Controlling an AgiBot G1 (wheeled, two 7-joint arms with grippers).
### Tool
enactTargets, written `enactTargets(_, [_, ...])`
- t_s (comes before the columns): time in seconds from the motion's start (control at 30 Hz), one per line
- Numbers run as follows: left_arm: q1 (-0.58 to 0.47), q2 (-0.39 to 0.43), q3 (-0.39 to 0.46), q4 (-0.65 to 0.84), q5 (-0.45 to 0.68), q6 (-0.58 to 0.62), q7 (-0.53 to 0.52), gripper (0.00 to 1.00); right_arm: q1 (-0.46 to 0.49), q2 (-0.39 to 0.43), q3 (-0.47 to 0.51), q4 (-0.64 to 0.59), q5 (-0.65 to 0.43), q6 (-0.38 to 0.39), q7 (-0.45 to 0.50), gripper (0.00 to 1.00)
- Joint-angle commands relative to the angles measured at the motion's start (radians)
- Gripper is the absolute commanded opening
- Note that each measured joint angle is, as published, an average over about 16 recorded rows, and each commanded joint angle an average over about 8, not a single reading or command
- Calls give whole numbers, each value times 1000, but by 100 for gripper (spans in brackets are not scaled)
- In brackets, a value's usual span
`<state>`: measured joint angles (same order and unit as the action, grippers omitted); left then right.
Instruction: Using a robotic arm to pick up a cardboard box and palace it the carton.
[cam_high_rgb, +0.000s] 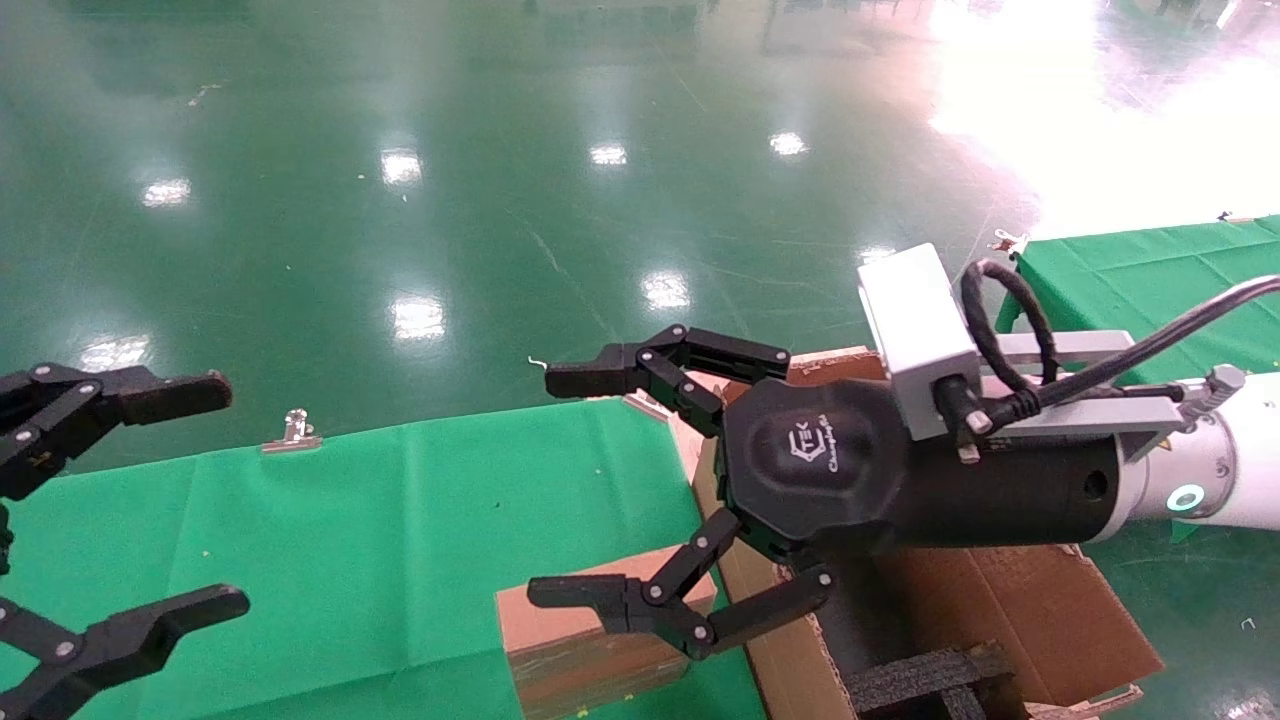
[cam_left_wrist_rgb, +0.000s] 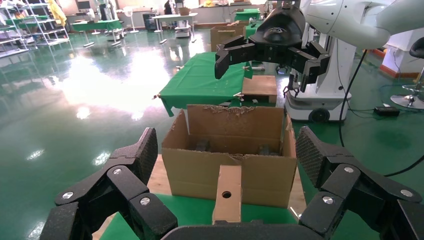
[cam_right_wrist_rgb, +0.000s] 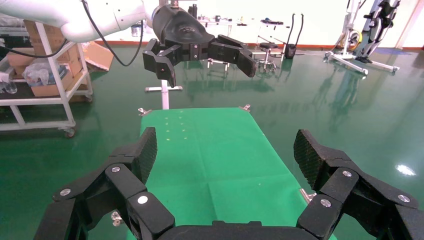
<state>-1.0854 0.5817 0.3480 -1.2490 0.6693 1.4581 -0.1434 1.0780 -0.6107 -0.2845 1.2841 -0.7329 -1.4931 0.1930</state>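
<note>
The small brown cardboard box (cam_high_rgb: 590, 640) lies on the green table about midway between its front and far edges, right beside the carton (cam_high_rgb: 1020, 600). Its narrow face with a round hole (cam_left_wrist_rgb: 227, 192) faces my left gripper. The white robotic arm's gripper, my right one (cam_high_rgb: 555, 487), hovers open above the box, its lower finger overlapping the box in the head view. Nothing is between its fingers (cam_right_wrist_rgb: 225, 145), and the box is out of the right wrist view. My left gripper (cam_high_rgb: 215, 495) hangs open at the table's left side, pointing at the box and carton (cam_left_wrist_rgb: 230, 150).
The green cloth table (cam_high_rgb: 400, 520) has metal clips (cam_high_rgb: 292, 432) on its far edge. Black foam dividers (cam_high_rgb: 930, 675) sit inside the carton. A second green table (cam_high_rgb: 1150, 270) stands at the far right. Glossy green floor lies beyond.
</note>
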Motion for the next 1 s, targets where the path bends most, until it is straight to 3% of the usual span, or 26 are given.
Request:
enactTargets(0.03, [0,0,0,0,0,0,0,100,0,0,0,0,0,0,0,100])
enactTargets(0.47, [0,0,0,0,0,0,0,100,0,0,0,0,0,0,0,100])
enactTargets(0.53, [0,0,0,0,0,0,0,88,0,0,0,0,0,0,0,100])
enactTargets(0.73, [0,0,0,0,0,0,0,13,0,0,0,0,0,0,0,100])
enactTargets(0.77, [0,0,0,0,0,0,0,5,0,0,0,0,0,0,0,100])
enactTargets(0.8, [0,0,0,0,0,0,0,0,0,0,0,0,0,0,0,100])
enactTargets(1.0, [0,0,0,0,0,0,0,0,0,2,-1,0,-4,-1,0,100])
